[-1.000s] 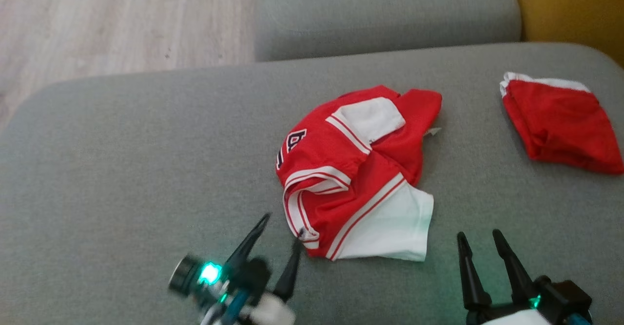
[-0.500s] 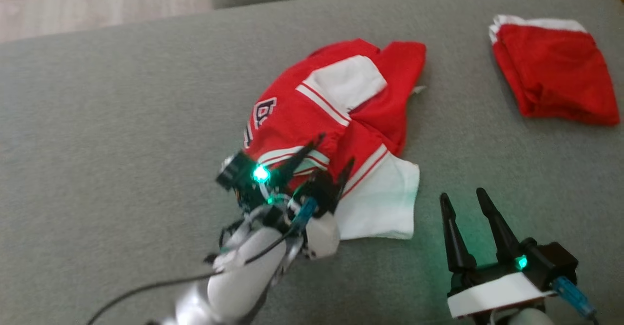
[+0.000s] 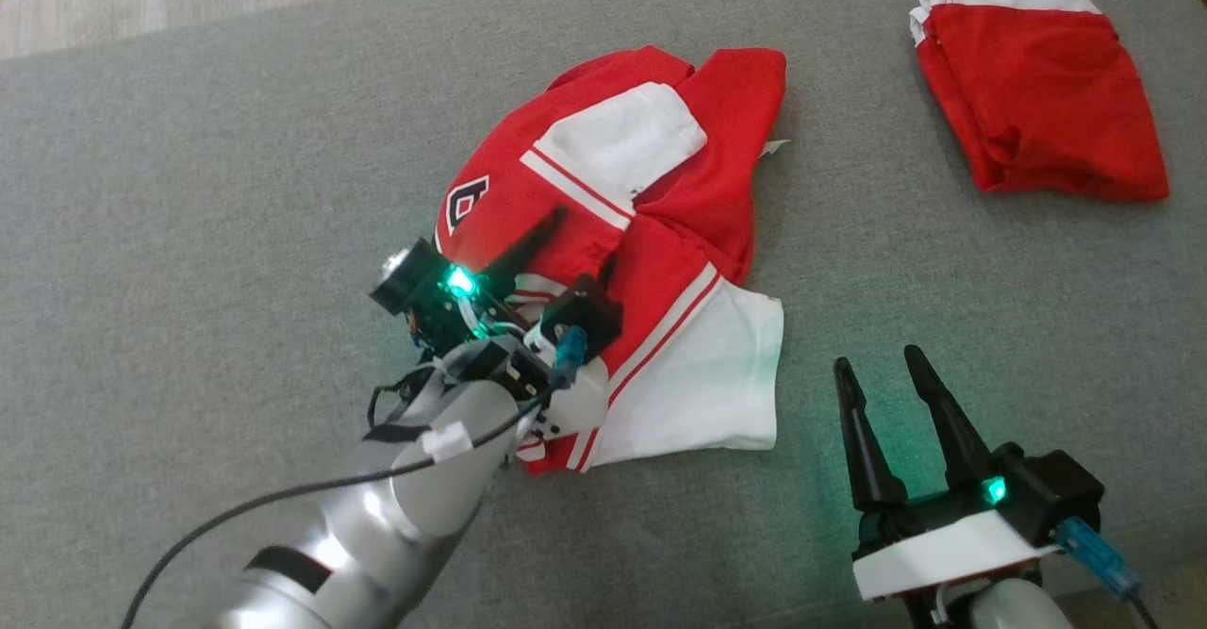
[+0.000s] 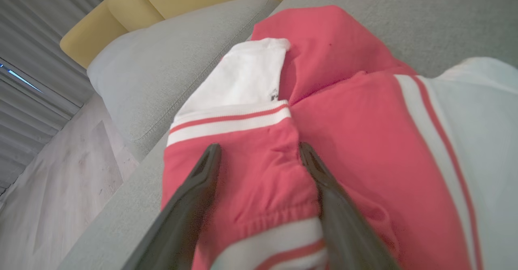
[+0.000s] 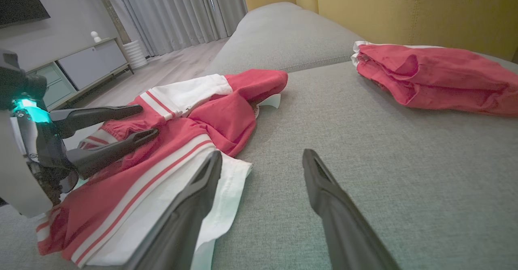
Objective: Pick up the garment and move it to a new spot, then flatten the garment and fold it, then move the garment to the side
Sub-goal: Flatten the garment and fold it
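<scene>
Grey fabric sofa cushion [image 3: 189,186] bears the crumpled red-and-white jersey garment [image 3: 651,233], one fold between the parted fingers of the left claw [image 4: 259,146]: seemingly the pickup step, so next pinch and lift; right claw [image 3: 877,358] gapes alongside.

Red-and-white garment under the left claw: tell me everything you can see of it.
The garment is soft red jersey-like fabric with white panels, red-and-white striped trim, a gathered elastic band and a dark white-edged print. A small white tag pokes out at its far edge. It lies crumpled, folded over itself, on the grey cushion. The left claw is open, its fingers straddling a raised red fold near the band. The right claw sits apart, off its white corner.
</scene>
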Available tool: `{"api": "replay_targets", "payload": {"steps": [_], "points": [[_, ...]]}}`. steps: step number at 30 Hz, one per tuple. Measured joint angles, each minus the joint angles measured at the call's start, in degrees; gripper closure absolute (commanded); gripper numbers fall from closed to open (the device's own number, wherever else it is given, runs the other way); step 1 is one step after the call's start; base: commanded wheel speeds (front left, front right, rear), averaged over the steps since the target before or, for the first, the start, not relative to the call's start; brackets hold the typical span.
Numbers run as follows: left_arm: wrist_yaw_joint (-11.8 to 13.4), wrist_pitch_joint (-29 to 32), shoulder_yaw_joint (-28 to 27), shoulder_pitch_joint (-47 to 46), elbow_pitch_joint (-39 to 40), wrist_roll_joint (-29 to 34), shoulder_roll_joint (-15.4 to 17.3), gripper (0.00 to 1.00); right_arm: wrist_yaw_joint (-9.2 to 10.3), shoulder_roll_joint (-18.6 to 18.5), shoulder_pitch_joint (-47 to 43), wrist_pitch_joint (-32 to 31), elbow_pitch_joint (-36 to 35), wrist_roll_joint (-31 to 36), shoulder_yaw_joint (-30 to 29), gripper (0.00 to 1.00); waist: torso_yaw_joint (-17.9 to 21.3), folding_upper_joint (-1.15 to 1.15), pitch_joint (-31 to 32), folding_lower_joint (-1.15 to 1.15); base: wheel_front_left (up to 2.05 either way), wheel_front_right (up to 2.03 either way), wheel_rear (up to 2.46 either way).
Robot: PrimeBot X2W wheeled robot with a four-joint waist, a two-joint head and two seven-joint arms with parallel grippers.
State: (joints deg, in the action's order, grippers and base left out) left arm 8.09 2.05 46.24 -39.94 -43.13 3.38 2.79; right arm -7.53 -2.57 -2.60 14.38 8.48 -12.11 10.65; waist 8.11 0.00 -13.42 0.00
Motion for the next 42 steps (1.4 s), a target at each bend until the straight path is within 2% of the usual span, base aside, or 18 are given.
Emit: {"api": "replay_targets", "payload": {"steps": [5,6,8,9,14,23,27,34,36,38,42], "points": [[0.98,-2.91,0.04,-1.69,-1.89,-1.66,-0.08,0.00,0.00,0.00,0.11,0.00,0.08,0.00,0.10,0.00,-0.19,0.00,0.35,0.00,0.00,0.00,0.00],[0.98,-3.26,0.10,-1.86,-2.35,-2.01,-0.11,0.29,0.00,0.00,0.11,0.00,0.13,0.00,0.15,0.00,-0.22,0.00,0.46,-0.01,0.00,0.00,0.00],[0.98,-3.68,0.16,-2.06,-3.03,-2.79,-0.11,0.95,0.00,0.00,0.11,0.00,0.23,0.00,0.32,0.00,-0.23,0.00,0.64,0.00,0.00,0.00,0.00],[0.96,-3.81,0.21,-2.06,-3.27,-3.34,-0.13,1.00,0.00,0.00,0.11,0.00,0.30,0.00,0.38,0.00,-0.21,0.00,0.70,-0.01,0.00,0.00,0.00],[0.83,-6.50,0.18,-2.16,-3.91,-6.60,-0.13,1.00,0.00,0.00,0.11,0.00,0.51,0.00,0.55,0.00,-0.01,0.00,1.05,0.00,0.00,0.00,0.00],[-4.38,-10.05,0.09,-5.19,3.24,-17.18,-0.13,1.00,0.00,0.00,0.03,0.00,0.87,-0.53,1.11,0.00,1.38,0.00,3.63,0.00,0.00,0.00,0.00],[-6.80,-10.21,0.11,-10.67,7.01,-20.22,-0.19,1.00,0.00,0.00,-0.04,0.00,0.85,-1.07,1.32,0.00,2.56,0.00,4.99,-0.01,0.00,0.00,0.00],[-10.39,-11.29,-0.49,-25.08,8.49,-20.29,-0.65,1.00,0.00,-0.01,-0.80,0.00,1.12,-1.09,1.24,0.00,3.25,0.00,8.03,-0.01,0.00,0.00,0.00],[-10.70,-11.81,-0.98,-26.98,8.62,-20.71,-0.75,1.00,0.00,-0.01,-1.08,0.00,1.13,-1.09,1.09,0.00,3.22,0.00,8.51,-0.01,0.00,0.00,0.00],[-11.17,-13.32,-2.44,-32.61,8.37,-21.16,-1.24,1.00,0.00,-0.01,-2.95,0.00,1.09,-1.08,0.00,0.00,2.59,0.00,9.72,-0.01,0.00,0.00,0.00],[-11.21,-13.55,-3.88,-35.22,6.73,-21.76,-1.26,1.00,0.00,-0.01,-4.28,0.00,0.98,-0.99,-0.52,0.00,1.39,0.00,10.61,-0.01,0.00,0.00,0.00]]}}
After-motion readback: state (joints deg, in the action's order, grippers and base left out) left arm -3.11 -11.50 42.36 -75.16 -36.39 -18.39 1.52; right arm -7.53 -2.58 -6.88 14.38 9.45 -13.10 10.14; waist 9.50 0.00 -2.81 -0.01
